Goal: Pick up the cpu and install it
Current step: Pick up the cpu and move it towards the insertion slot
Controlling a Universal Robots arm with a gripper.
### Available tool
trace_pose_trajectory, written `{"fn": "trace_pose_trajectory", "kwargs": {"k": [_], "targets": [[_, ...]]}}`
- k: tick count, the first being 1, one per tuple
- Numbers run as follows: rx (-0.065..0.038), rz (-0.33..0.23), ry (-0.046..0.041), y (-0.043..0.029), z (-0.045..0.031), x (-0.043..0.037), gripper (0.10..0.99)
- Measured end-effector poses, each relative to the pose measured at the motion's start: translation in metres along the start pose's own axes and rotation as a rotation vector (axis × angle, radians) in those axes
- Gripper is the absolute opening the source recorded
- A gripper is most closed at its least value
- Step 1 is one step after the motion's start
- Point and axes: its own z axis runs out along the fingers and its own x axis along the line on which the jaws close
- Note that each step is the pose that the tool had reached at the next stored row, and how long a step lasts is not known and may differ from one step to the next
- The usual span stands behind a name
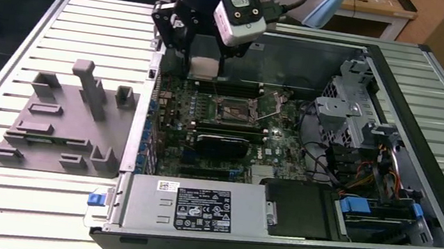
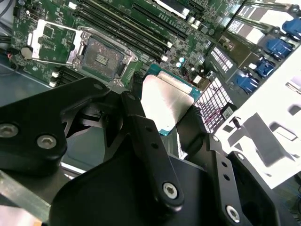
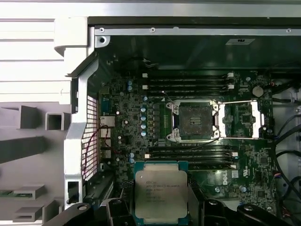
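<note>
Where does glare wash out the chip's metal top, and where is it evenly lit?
In the second wrist view, glare whitens the chip held in the gripper; in the first wrist view its top is evenly lit, with print visible.

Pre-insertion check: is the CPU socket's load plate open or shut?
Open. In the first wrist view the load plate lies flipped beside the CPU socket, contacts bare; the gripper holds the cpu.
</note>
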Motion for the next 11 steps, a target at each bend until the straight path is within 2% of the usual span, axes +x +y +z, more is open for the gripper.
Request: {"fn": "trace_pose_trajectory", "kwargs": {"k": [5, 11], "targets": [[0.001, 0.000, 0.0001, -0.0001, 0.0036, -0.0027, 0.541], [0.002, 0.000, 0.0000, 0.0005, 0.0078, -0.0144, 0.541]]}}
